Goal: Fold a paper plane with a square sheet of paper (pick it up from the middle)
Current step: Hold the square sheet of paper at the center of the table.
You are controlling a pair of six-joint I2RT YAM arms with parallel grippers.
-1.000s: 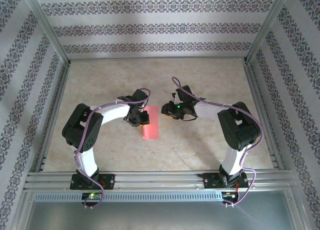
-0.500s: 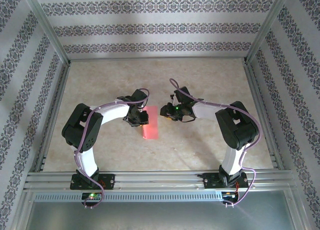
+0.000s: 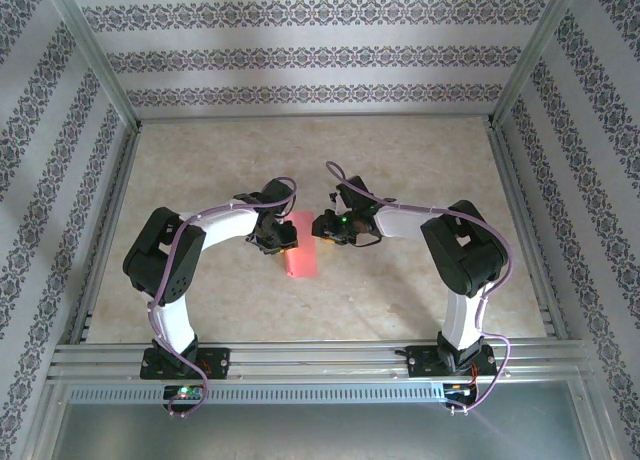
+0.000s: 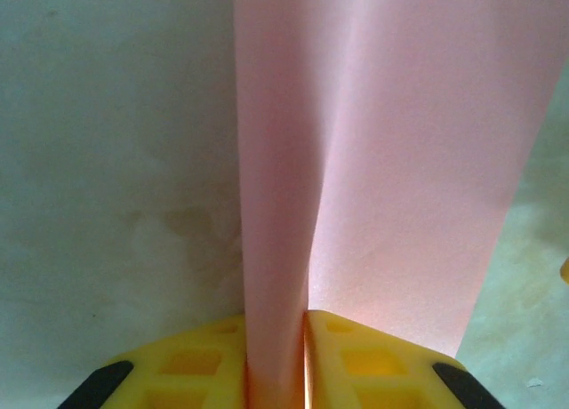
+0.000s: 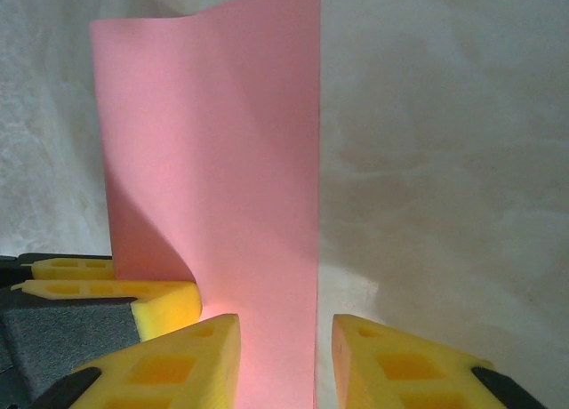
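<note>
The square sheet of paper is salmon pink and stands as a narrow folded rectangle at the table's middle. My left gripper sits at its left edge, shut on it. In the left wrist view the yellow fingers pinch a raised fold of the paper at the left gripper. My right gripper is at the paper's upper right edge. Seen from the right wrist, the right gripper is open, and the paper has its straight right edge running between the fingers.
The beige table has metal rails along its sides and patterned walls around it. The left gripper's yellow fingers show at the left in the right wrist view, close beside the right gripper's left finger.
My right gripper has moved left, up to the paper's right edge. My left gripper has kept its hold, and the paper has stayed in place.
</note>
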